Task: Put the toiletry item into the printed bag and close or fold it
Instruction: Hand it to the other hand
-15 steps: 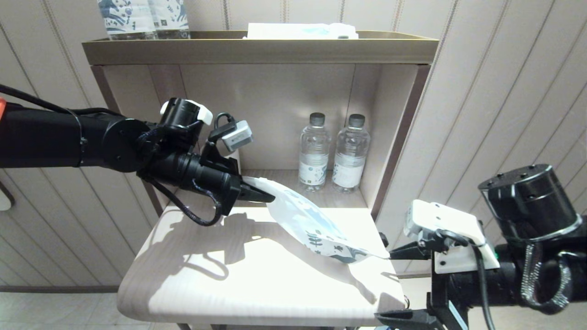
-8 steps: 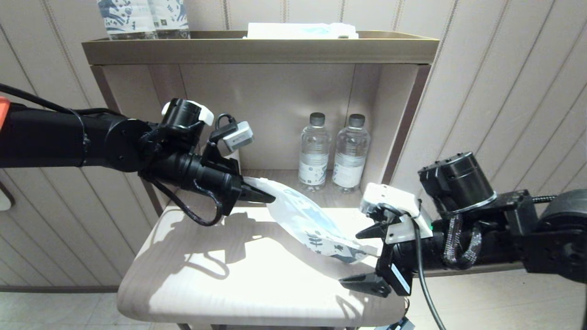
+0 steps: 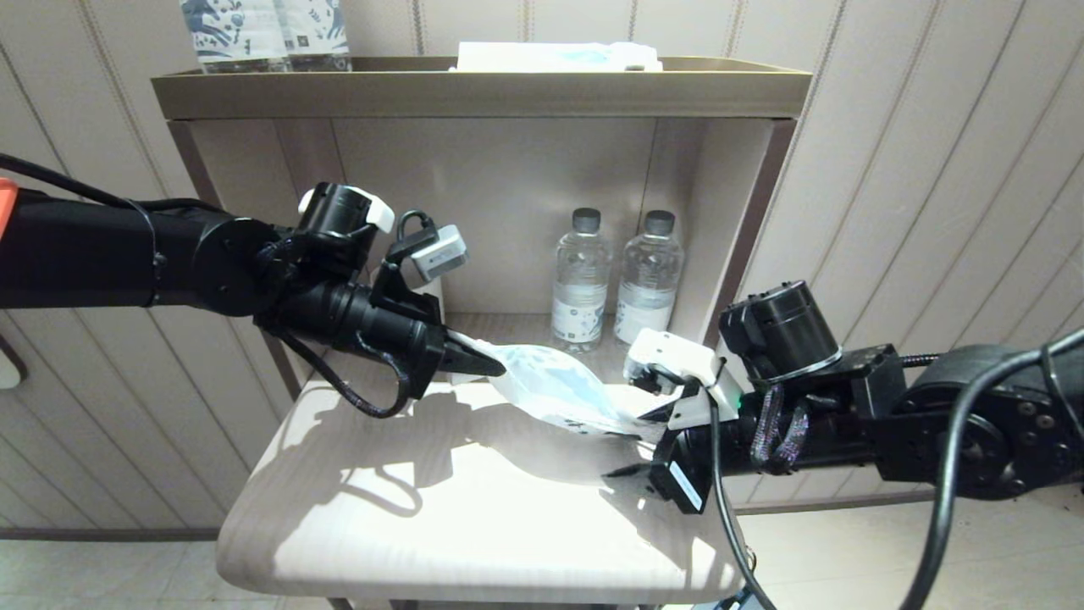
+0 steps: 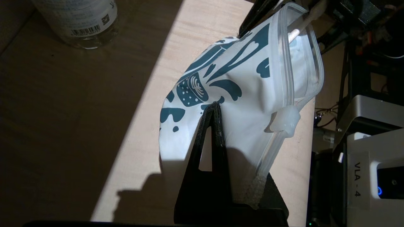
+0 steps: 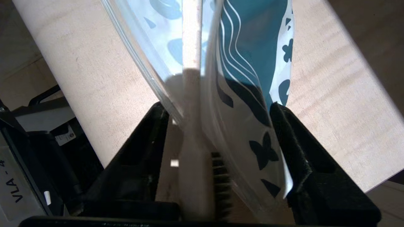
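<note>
Head view shows the left gripper [image 3: 487, 366] clamped on one end of the printed bag [image 3: 555, 391] above the table [image 3: 381, 525], while the right gripper [image 3: 633, 442] straddles its other end, fingers apart. The toothbrush [image 5: 191, 78] lies only partly inside, its bristled head sticking out; closing should pinch squarely across the mouth.

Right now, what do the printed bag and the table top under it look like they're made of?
The printed bag looks like thin, soft plastic film: semi-translucent, glossy, crumpling, with a clear zip-style strip at its mouth. The table top looks like pale wood or wood-look laminate, matte, with faint straight grain lines; which one I can't tell.
</note>
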You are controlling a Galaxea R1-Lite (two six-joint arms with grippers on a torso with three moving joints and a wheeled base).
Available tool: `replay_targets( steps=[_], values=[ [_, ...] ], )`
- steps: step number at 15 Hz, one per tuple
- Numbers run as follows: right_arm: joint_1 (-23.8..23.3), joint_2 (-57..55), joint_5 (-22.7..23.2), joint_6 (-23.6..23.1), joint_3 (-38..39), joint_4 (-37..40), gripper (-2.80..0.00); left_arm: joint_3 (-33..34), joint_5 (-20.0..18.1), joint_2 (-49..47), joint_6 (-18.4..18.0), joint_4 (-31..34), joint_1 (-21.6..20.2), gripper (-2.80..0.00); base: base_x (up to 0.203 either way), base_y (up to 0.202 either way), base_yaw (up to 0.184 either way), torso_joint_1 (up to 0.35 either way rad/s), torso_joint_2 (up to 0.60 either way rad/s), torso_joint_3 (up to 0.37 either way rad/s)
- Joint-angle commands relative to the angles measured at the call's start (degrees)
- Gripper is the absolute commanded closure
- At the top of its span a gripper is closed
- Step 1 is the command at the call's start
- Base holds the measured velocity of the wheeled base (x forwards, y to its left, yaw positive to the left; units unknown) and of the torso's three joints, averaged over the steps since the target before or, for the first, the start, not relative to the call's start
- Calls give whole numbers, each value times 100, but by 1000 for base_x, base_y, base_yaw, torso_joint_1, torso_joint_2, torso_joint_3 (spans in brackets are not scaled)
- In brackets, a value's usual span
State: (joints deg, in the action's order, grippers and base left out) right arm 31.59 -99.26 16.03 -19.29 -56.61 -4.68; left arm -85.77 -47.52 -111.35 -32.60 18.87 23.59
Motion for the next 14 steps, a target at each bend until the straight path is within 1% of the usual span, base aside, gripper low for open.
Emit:
replay_targets(
  steps=[1,5,14],
  values=[
    [23,-32,-4,-5,19,-6,0,-1,-29,-10,-19,11,5,0,0,0,0,0,0,0],
    [14,74,-4,-5,64,-7,0,-1,-29,-10,-19,11,-3,0,0,0,0,0,0,0],
    [-12,839,-21,48,1,91,0,0,-48,-144,-39,11,5,0,0,0,0,0,0,0]
  ],
)
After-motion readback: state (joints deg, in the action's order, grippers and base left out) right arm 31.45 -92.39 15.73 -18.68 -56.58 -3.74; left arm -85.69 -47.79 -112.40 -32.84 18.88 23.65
